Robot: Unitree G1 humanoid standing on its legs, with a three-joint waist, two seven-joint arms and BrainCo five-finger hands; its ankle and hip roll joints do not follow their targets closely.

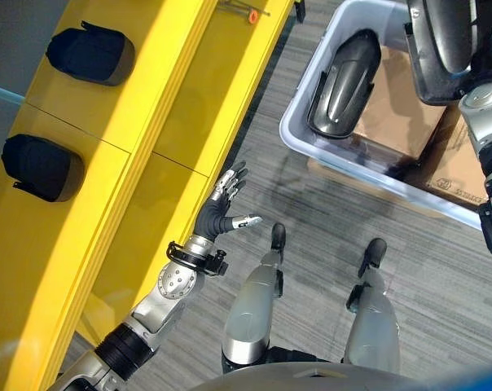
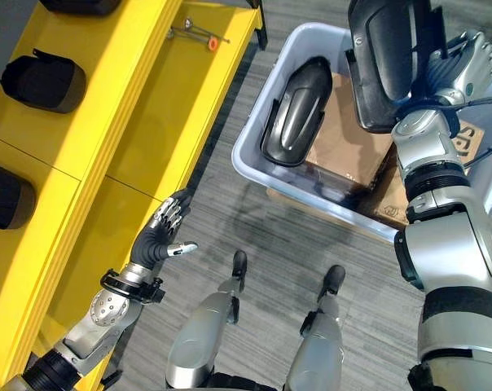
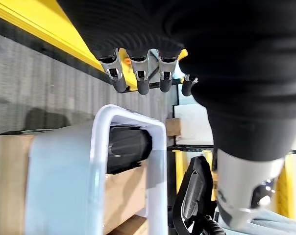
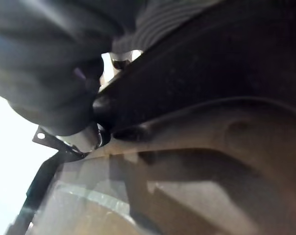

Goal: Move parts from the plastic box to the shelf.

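Note:
A pale plastic box (image 1: 291, 134) stands on the floor at the right, and one curved black part (image 1: 344, 81) lies in it on brown cardboard. Above the box's far right corner a second large black part (image 2: 384, 57) hangs in the air, with my right hand (image 2: 467, 59) shut on its edge. That part's dark surface (image 4: 211, 112) shows very close in the right wrist view. My left hand (image 1: 226, 204) is open and empty beside the front edge of the yellow shelf (image 1: 148, 98), its fingers (image 3: 138, 73) straight.
Three black parts (image 1: 91, 53) (image 1: 42, 167) lie on the shelf's upper level. A small orange-tipped tool (image 1: 250, 14) rests at its far end. A cardboard carton (image 1: 454, 175) lies under the box. Grey carpet separates the shelf and the box.

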